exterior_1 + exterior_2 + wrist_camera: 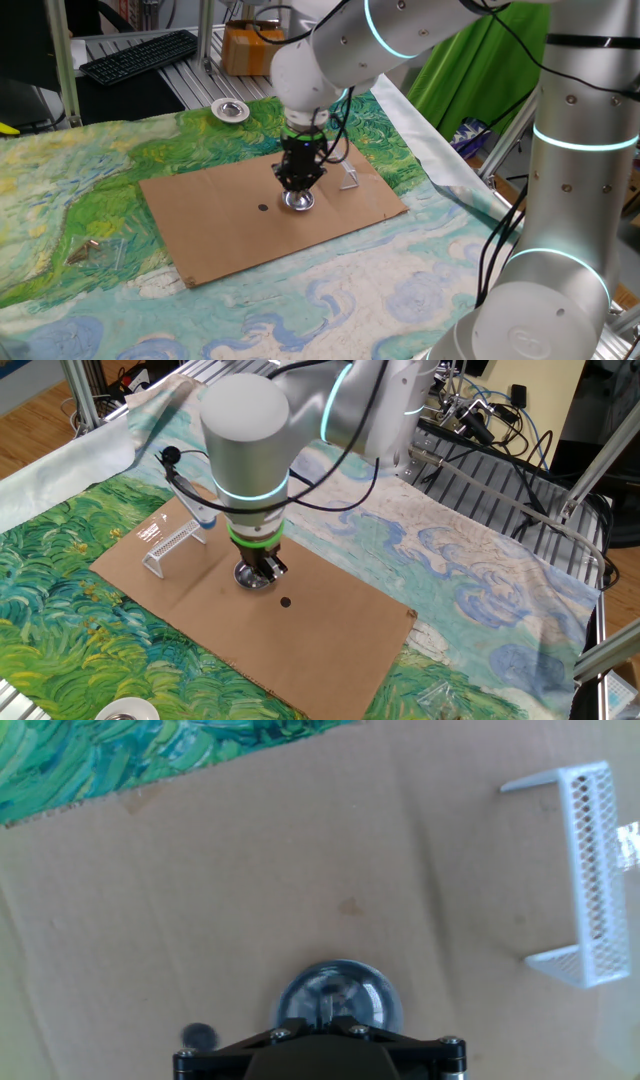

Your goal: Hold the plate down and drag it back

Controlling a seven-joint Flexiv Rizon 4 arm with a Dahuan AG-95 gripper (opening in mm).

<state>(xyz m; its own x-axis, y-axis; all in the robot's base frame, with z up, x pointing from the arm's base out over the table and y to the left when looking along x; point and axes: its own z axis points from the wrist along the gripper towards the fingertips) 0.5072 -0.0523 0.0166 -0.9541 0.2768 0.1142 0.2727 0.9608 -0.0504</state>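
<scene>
The robot arm's tool [298, 190], its fingers fully closed and gripping nothing, pressed straight down on the plate [298, 202], a small shiny metal dish that sat near the middle of the cardboard sheet [200, 215] on the counter. Contact appeared to fall near the dish's centre; in the hand view the rim [385, 995] showed around the closed fingers. The likeliest trouble was slippage: smooth metal under a narrow tip could skate free if downward pressure eased during the drag, or the dish could tip if the push landed off-centre. A heavy press might instead shift the cardboard over the painted cloth [60, 190]. A white mesh goal [172, 546] stood nearby on the board, apart from the dish, and a small dark dot [286, 601] lay just beside it. Bare cardboard lay open on the dish's other sides, well short of the sheet's edges. A second silver dish [230, 110] rested well apart on the cloth.
</scene>
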